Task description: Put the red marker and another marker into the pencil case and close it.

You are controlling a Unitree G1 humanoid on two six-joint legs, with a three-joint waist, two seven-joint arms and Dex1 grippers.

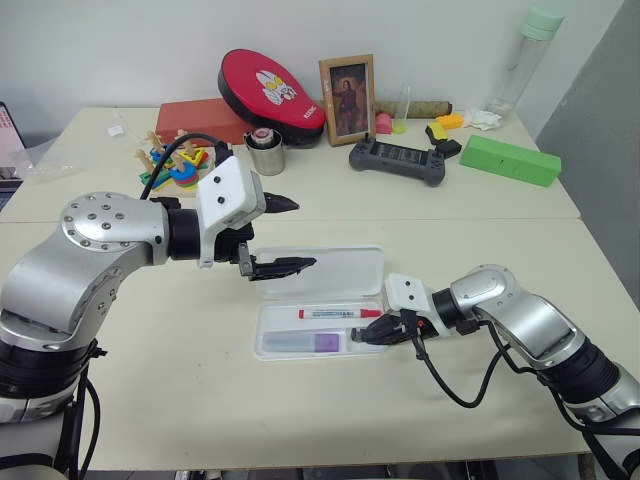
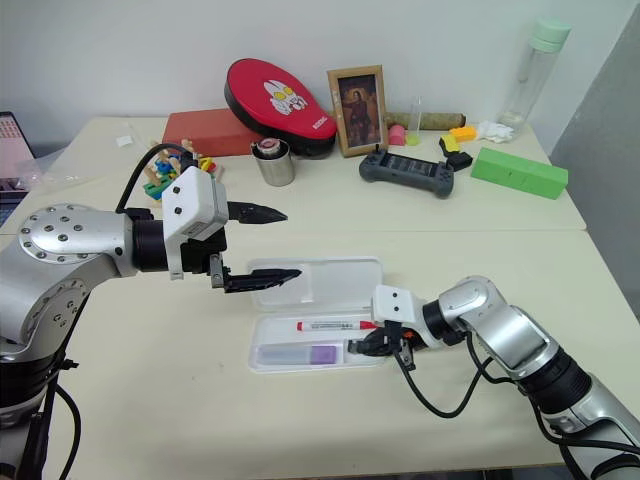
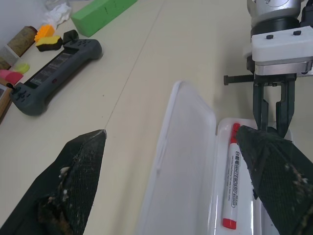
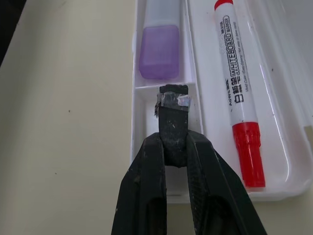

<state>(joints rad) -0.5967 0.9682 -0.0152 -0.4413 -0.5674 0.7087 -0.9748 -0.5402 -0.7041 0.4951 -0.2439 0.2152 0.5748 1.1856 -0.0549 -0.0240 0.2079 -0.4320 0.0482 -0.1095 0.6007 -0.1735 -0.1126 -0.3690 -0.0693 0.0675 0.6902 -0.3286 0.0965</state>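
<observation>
Both markers already lie in the open pencil case (image 1: 320,330) mid-tabletop, red marker (image 1: 338,313) behind purple-capped marker (image 1: 312,343), but the right gripper (image 1: 372,335), jaws nearly together on a small black object, sits inside the right end where the lid could trap it, the left gripper (image 1: 290,235) spread wide above.

White pencil case (image 1: 330,275), red-capped white marker (image 1: 338,313), purple-capped marker (image 1: 305,342), green box (image 1: 509,160)

Open pencil case (image 1: 330,272), red marker (image 1: 338,313) inside, purple-capped marker (image 1: 305,342) alongside
</observation>
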